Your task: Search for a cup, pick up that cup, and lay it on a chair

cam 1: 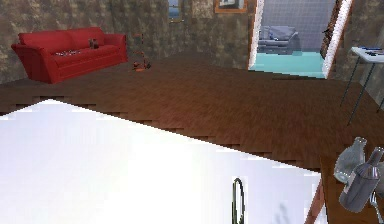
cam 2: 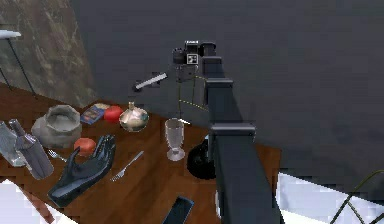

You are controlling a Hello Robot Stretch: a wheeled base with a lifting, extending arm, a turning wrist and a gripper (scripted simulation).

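The claw (cam 2: 176,72) is at the far end of the arm (cam 2: 225,140), over the wooden table (cam 2: 150,188) and against a dark wall. Its end is hard to make out, so I cannot tell its state or whether it holds anything. A small pale bar (cam 2: 152,80) shows just left of it, perhaps part of it. The cup (cam 2: 176,138), clear and stemmed, stands upright on the table, lower in the picture than the claw, between a gold pot (cam 2: 134,118) and the arm.
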